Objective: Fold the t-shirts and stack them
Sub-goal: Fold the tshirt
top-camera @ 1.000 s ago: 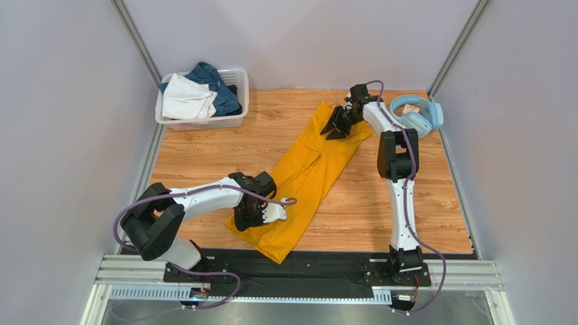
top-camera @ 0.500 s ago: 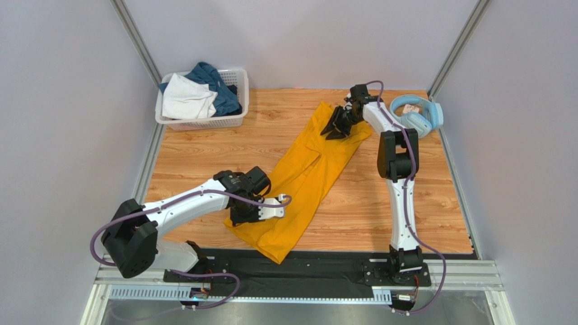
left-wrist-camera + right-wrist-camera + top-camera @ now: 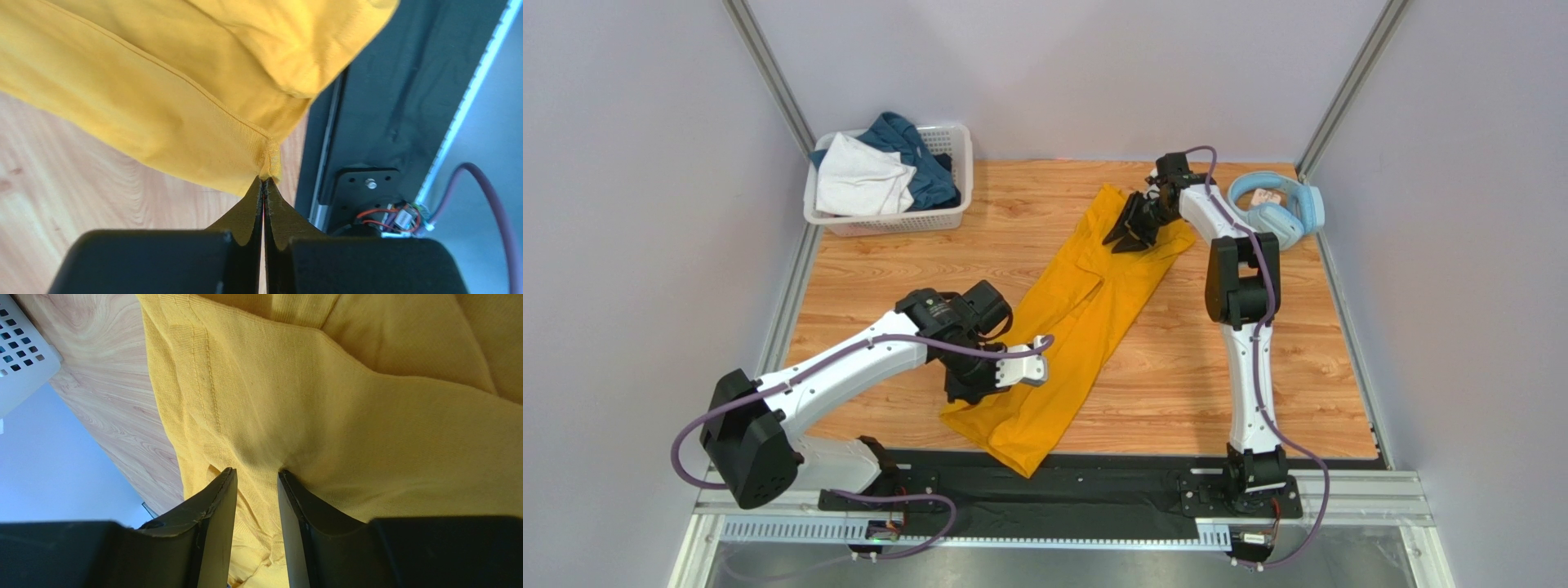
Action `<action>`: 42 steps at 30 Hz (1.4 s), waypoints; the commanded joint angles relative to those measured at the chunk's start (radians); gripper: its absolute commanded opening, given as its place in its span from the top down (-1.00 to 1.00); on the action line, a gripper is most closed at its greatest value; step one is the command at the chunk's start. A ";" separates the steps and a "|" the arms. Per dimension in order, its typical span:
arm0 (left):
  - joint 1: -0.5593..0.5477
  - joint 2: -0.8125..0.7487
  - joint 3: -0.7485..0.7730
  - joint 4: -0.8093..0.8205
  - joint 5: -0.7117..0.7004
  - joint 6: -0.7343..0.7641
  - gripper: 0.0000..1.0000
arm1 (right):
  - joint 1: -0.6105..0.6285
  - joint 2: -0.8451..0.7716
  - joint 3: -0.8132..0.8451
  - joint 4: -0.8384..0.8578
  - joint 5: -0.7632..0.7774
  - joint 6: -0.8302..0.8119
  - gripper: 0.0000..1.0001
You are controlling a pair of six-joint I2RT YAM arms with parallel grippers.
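Observation:
A mustard-yellow t-shirt [image 3: 1081, 312] lies stretched diagonally across the wooden table. My left gripper [image 3: 967, 390] is shut on the hem corner at the shirt's near left end. In the left wrist view the fingertips [image 3: 264, 181] pinch that seam corner of the cloth [image 3: 184, 92] well above the wood. My right gripper [image 3: 1128, 233] sits on the shirt's far end. In the right wrist view its jaws [image 3: 256, 473] stand a little apart with a puckered fold of the yellow cloth [image 3: 344, 404] between them. A white garment [image 3: 860, 181] and a teal-blue garment [image 3: 918, 157] lie in the basket.
The white lattice basket [image 3: 946, 221] stands at the far left corner, and its edge shows in the right wrist view [image 3: 18, 349]. Light-blue headphones [image 3: 1277, 202] lie at the far right. The black base rail [image 3: 1075, 472] runs along the near edge, right by the shirt's near end.
My left arm has swung its elbow left and carried the gripper, with the hem corner, a little away from the near edge. The right arm has not moved.

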 commanded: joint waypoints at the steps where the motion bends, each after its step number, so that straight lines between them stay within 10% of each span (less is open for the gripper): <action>1: -0.007 0.022 0.000 -0.082 0.098 0.046 1.00 | -0.007 0.063 -0.016 -0.028 0.075 -0.026 0.24; 16: -0.036 0.057 -0.003 -0.125 0.169 0.069 1.00 | -0.024 0.168 0.166 -0.100 0.066 0.012 0.24; 22: -0.155 0.141 0.064 -0.079 0.210 0.007 0.80 | -0.027 0.172 0.197 -0.101 0.075 0.020 0.24; 24: -0.171 0.169 0.105 -0.078 0.235 -0.005 0.58 | -0.028 0.192 0.249 -0.103 0.068 0.031 0.23; 25: -0.174 0.178 0.119 -0.079 0.262 -0.006 0.10 | -0.027 0.201 0.272 -0.104 0.063 0.038 0.23; 32: -0.172 0.179 0.114 -0.033 0.149 0.018 0.05 | -0.030 0.255 0.396 -0.080 -0.027 0.063 0.21; 42: 0.178 0.003 0.121 0.309 0.187 -0.094 0.04 | -0.060 0.252 0.504 0.257 -0.254 0.336 0.24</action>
